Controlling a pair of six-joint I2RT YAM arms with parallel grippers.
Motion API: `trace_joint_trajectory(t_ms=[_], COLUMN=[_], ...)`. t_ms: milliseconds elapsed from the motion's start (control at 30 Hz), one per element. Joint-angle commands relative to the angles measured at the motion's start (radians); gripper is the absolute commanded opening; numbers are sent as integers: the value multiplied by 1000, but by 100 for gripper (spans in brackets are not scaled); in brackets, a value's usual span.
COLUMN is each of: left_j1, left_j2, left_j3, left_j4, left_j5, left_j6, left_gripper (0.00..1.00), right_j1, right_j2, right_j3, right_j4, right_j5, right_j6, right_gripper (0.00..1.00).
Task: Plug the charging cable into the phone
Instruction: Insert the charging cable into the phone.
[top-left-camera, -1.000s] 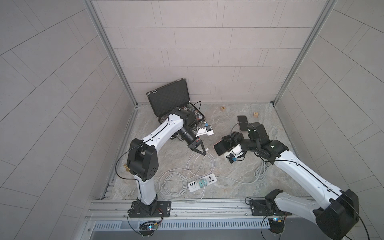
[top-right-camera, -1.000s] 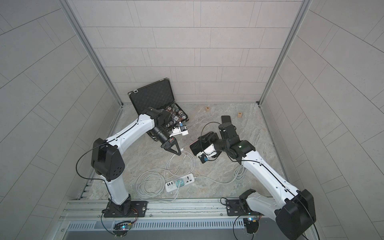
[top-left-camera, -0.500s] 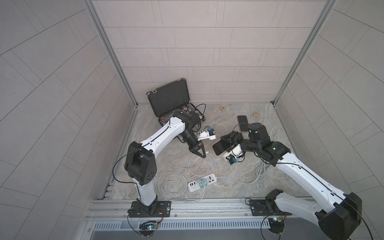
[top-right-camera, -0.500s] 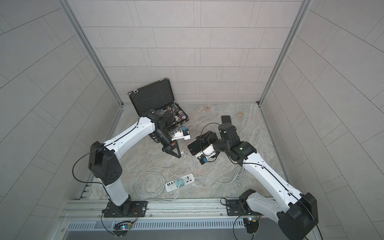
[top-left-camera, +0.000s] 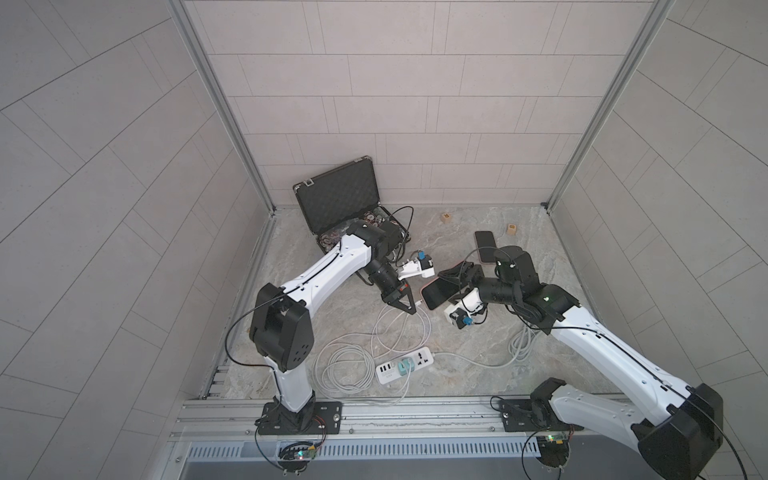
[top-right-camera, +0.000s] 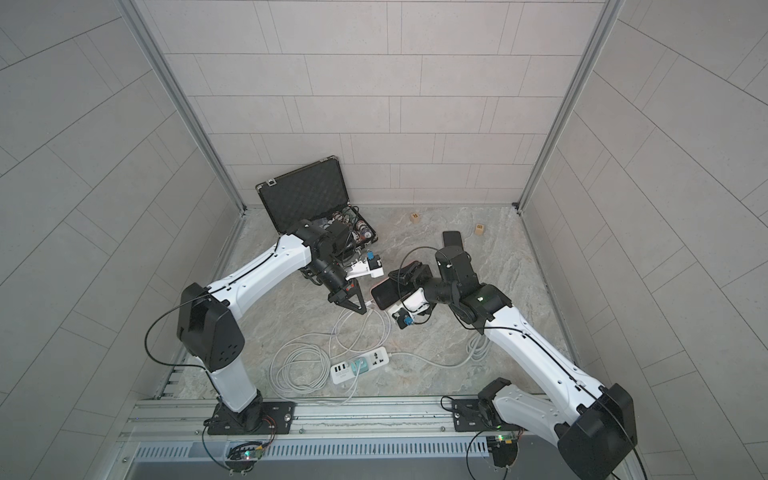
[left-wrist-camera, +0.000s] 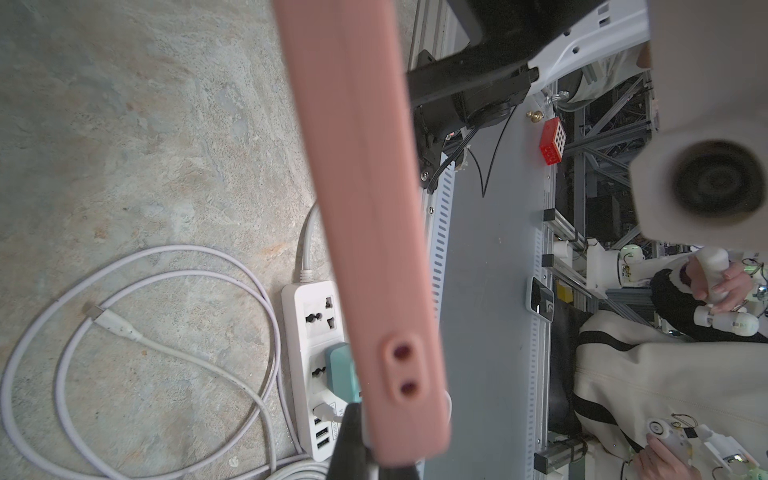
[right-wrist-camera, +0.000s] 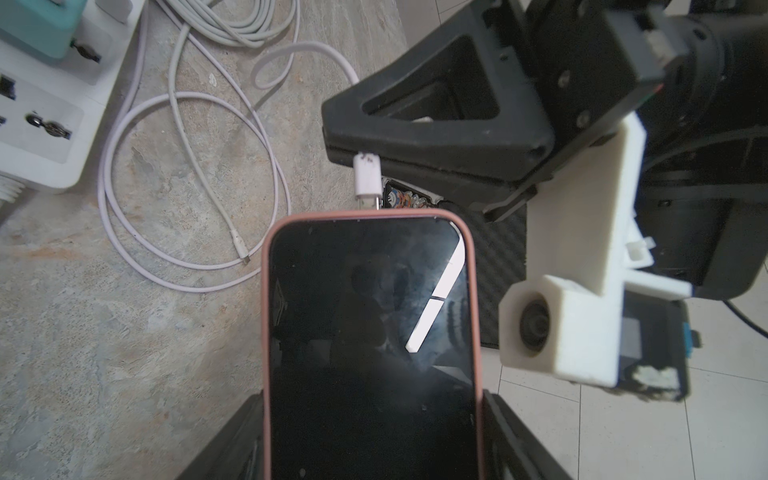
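Your left gripper (top-left-camera: 409, 307) is clamped tight on the plug end of the white charging cable (right-wrist-camera: 368, 176), so only the short white plug sticks out past the black fingers. Your right gripper (top-left-camera: 455, 291) grips the black-screened phone in a pink case (right-wrist-camera: 372, 332) by its long sides, holding it in the air over the middle of the bench (top-left-camera: 561, 249). In the right wrist view the plug's metal tip meets the phone's short end edge. You cannot tell from here whether it sits in the port.

Below the two grippers, loops of pale cable (top-left-camera: 345, 370) lie beside a white power strip with a teal adapter (top-left-camera: 405, 365) toward the front edge. An open black foam-lined case (top-left-camera: 336, 199) stands at the far left corner. A second dark phone (top-left-camera: 485, 243) and two small wooden cubes (top-left-camera: 445, 217) lie near the far edge.
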Motion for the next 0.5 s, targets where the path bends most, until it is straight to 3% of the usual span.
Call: trace_joint_trajectory(t_ms=[0,467], left_j1=[-8,-14], left_j2=[-22,-15], left_j3=[10,7], left_j4=[-15,-2], left_j5=[29,27], left_j6=[4,-13], left_gripper=[0,0], right_j1=[7,6], right_j2=[-19,-28], right_j3=[-1,-2], right_j4=[50,47], right_j5=[-14,-11], right_j6=[16,38], right_gripper=[55,56])
